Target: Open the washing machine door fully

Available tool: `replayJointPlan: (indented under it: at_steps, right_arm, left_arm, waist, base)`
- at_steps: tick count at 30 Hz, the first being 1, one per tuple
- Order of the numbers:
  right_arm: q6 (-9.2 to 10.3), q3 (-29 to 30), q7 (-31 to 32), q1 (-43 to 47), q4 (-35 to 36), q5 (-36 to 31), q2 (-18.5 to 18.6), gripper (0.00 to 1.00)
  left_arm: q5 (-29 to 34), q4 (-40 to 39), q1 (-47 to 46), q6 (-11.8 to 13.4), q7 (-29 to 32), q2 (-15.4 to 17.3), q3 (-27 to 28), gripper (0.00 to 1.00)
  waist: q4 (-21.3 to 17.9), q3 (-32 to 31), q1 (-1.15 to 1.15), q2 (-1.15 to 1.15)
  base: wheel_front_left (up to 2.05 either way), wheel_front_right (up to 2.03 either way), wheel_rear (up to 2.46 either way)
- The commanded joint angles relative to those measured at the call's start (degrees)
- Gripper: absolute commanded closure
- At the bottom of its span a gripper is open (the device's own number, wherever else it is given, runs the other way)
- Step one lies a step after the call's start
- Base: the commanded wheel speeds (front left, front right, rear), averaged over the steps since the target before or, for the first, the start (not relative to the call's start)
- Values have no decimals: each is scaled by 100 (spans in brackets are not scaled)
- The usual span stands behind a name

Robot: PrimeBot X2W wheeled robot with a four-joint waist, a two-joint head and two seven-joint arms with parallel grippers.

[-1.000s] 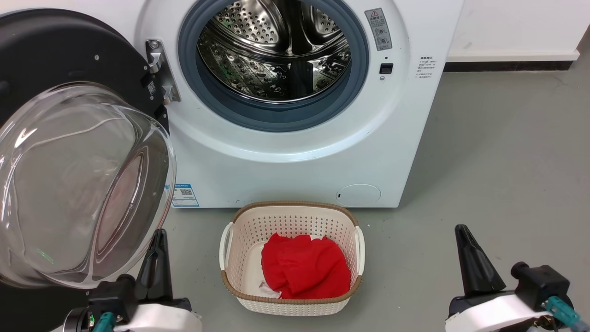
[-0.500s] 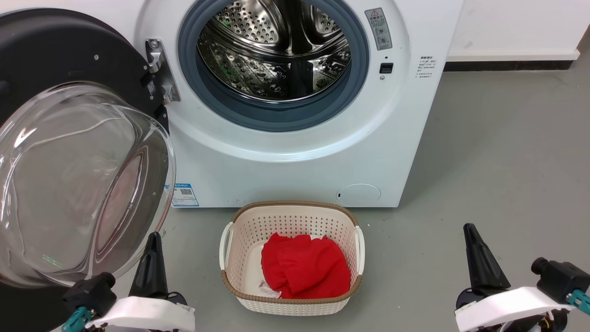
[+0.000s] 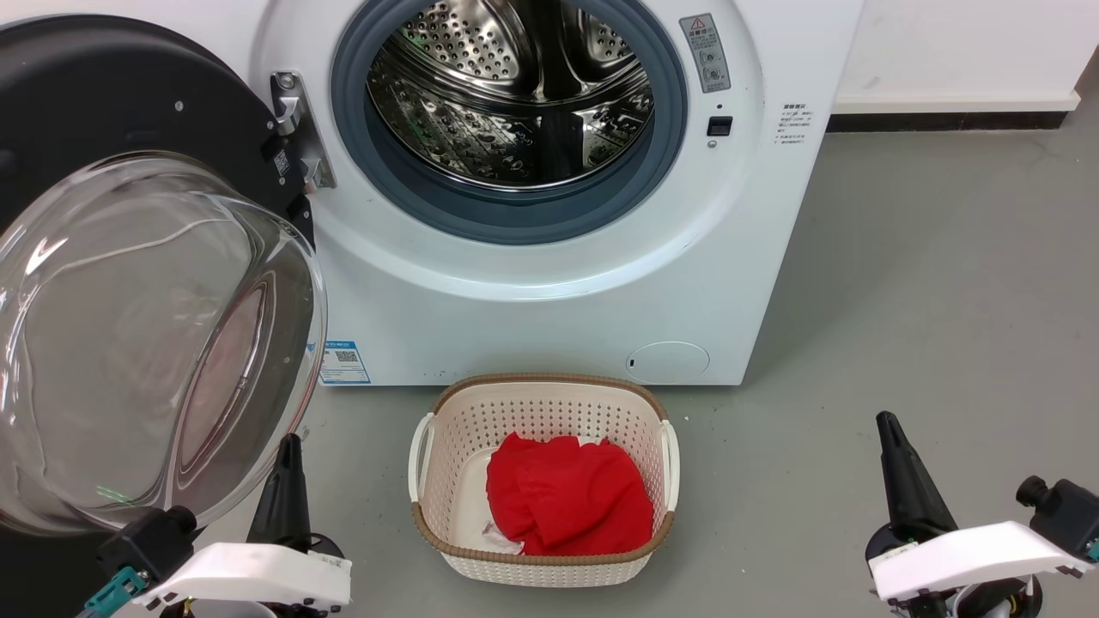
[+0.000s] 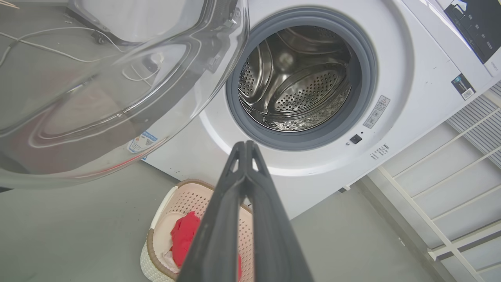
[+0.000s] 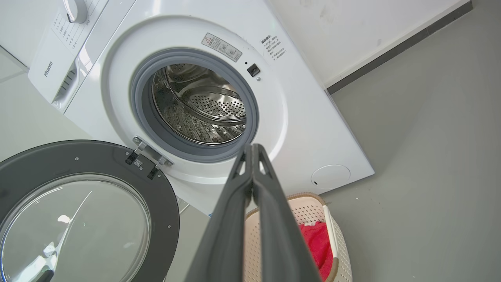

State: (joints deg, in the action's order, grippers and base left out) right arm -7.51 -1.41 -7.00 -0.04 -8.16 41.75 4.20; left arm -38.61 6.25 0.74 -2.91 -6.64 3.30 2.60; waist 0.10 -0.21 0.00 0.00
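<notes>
1. The washing machine door [image 3: 103,94] stands swung out at the left of the scene. Its black disc hangs from the metal hinge [image 3: 296,129] at the left edge of the drum opening [image 3: 515,112], inner face turned toward the room
2. The door's glass bowl [image 3: 146,343] bulges toward the near left. Its lower right rim sits just beside the tip of the left gripper [image 3: 289,446], which points up and away with its two dark fingers pressed together on nothing; whether rim and tip touch cannot be told
3. The right gripper [image 3: 889,429] sits at the near right, fingers likewise closed and empty, well apart from the door. The basket [image 3: 541,382] and its red cloth [image 3: 567,498] lie between the two arms
4. The door lies left of and beyond the left gripper, so the left arm is plainly the nearer. The hinge line runs upright along the door's right edge, so any last push would likely go leftward and away, against the bowl or black rim
5. Judged from its angle, the door appears at or close to full swing, the drum mouth wholly uncovered
</notes>
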Motion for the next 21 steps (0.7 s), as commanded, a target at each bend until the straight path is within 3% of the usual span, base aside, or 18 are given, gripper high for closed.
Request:
replayJointPlan:
  at_steps: [1,21]
  right_arm:
    - [1,26,40,-175,30,262,47,100]
    - [1,146,332,-307,-136,1706,74,100]
  left_arm:
    - [-239,-27,-194,-37,47,13,41,100]
    - [-1696,201,-346,-166,409,-3,141,100]
  waist:
    - [0,1,0,0]
    - [-2,9,0,0]
  base:
    - [0,0,0]
    - [0,0,0]
